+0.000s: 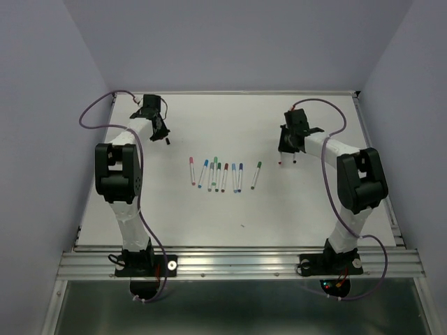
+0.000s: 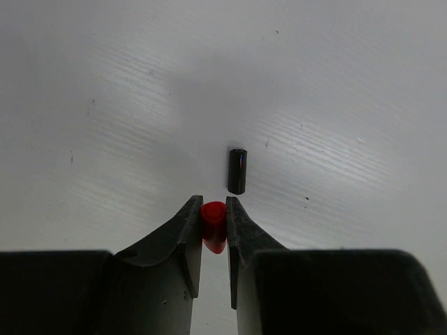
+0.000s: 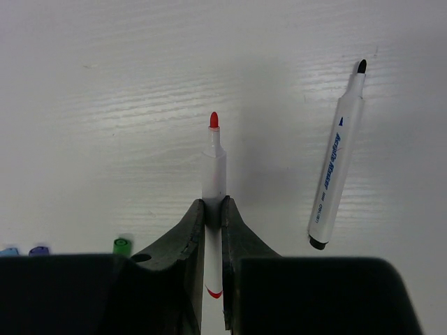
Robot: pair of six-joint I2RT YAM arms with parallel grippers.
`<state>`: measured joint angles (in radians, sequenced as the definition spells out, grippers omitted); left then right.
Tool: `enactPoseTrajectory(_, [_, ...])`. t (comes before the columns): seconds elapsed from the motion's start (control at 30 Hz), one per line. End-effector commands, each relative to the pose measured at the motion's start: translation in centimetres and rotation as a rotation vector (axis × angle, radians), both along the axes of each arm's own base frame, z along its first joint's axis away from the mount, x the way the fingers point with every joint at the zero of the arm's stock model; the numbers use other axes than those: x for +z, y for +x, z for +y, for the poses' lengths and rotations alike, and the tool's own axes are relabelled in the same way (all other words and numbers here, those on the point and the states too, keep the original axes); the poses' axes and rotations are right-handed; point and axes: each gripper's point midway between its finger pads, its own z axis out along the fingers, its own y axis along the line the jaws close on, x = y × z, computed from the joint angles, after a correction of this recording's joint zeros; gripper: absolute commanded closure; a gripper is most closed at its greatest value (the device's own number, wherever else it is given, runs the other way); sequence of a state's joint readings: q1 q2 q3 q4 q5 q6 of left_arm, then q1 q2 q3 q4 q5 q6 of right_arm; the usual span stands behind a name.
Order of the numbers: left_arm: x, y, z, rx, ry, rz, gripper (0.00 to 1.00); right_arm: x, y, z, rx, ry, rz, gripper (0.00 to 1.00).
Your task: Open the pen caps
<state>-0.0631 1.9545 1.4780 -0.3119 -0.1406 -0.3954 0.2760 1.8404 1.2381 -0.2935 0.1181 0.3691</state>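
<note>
My left gripper [image 2: 214, 202] is shut on a red pen cap [image 2: 214, 225], held just above the table at the back left [image 1: 162, 132]. A black pen cap [image 2: 237, 170] lies on the table just beyond its tips, and shows in the top view [image 1: 168, 142]. My right gripper [image 3: 214, 204] is shut on the white barrel of an uncapped red pen [image 3: 214, 164] at the back right [image 1: 286, 149]. An uncapped black pen [image 3: 337, 167] lies to its right. Several capped pens [image 1: 216, 176] lie in a row at the table's middle.
A green-capped pen [image 1: 255, 174] lies apart, right of the row. Its cap end [image 3: 122, 245] and blue and purple cap ends show at the lower left of the right wrist view. The white table ends at walls left, back and right.
</note>
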Motion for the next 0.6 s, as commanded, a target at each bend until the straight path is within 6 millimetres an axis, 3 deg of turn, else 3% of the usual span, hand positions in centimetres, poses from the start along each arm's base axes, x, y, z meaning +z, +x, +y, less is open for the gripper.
enactPoseTrajectory(0.0, [-0.3, 0.7, 0.9, 0.011, 0.025, 0.014, 0.74, 1.7, 2.2, -0.4, -0.01, -0.014, -0.054, 0.98])
enactPoseTrajectory(0.4, [-1.6, 1.1, 0.8, 0.008, 0.015, 0.037, 0.6, 0.6, 2.6, -1.3, -0.044, -0.049, -0.016, 0.89])
enactPoseTrajectory(0.57, [-1.8, 0.9, 0.9, 0.01, 0.019, 0.043, 0.47, 0.2, 2.5, -1.7, -0.058, -0.063, 0.002, 0.85])
